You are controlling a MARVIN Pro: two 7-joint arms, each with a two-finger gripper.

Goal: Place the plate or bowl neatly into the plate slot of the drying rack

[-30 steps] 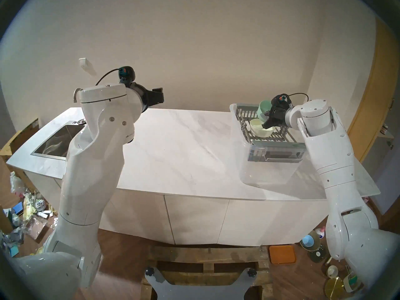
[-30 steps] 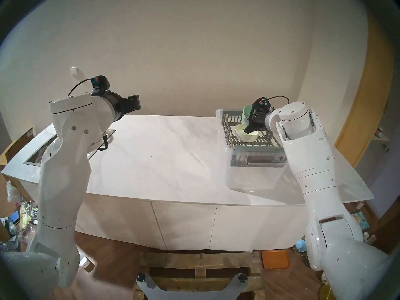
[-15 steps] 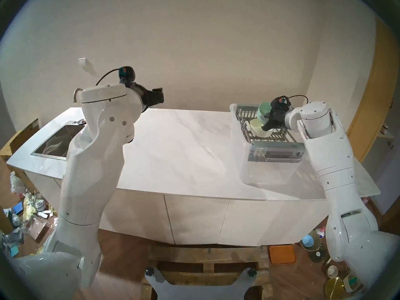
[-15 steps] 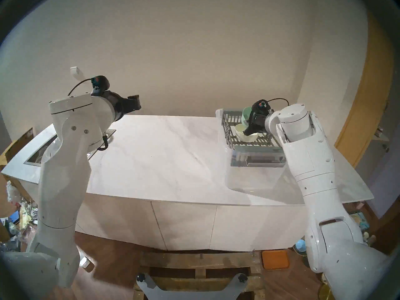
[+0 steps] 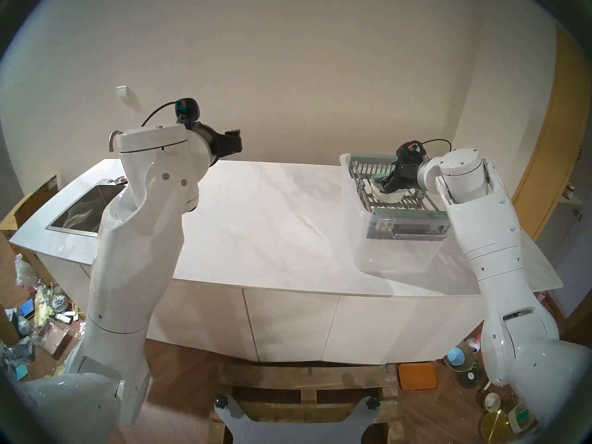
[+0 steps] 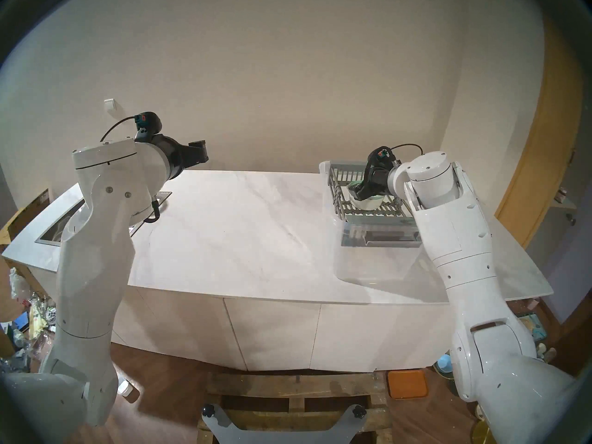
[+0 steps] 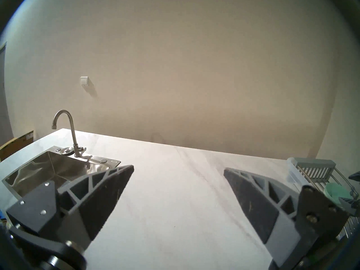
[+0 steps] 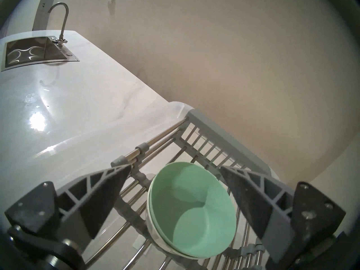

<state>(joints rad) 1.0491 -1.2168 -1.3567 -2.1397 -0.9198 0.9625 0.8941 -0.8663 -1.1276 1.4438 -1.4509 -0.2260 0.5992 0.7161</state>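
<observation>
A green bowl [image 8: 191, 209] lies nested in a pale bowl [image 5: 391, 196], and both rest tilted on the toothed bars of the plate slot [image 5: 405, 205] in the grey drying rack [image 5: 415, 213]. My right gripper [image 8: 175, 167] hangs just over the bowls, open, with one finger on each side of the green rim and nothing held. The head view shows it [image 5: 386, 184] covering most of the green bowl [image 5: 377, 178]. My left gripper [image 7: 178, 168] is open and empty, raised above the counter's far left [image 5: 235, 142], well away from the rack [image 7: 311, 169].
The rack sits on top of a clear plastic tub [image 5: 394, 251] at the counter's right end. A steel sink [image 5: 80, 212] with a curved faucet [image 7: 66, 127] is set into the left end. The wall runs close behind the rack.
My right gripper went from shut on the green bowl's rim to open. The green bowl, held upright at the back before, now lies inside the pale bowl. The left arm stayed still.
</observation>
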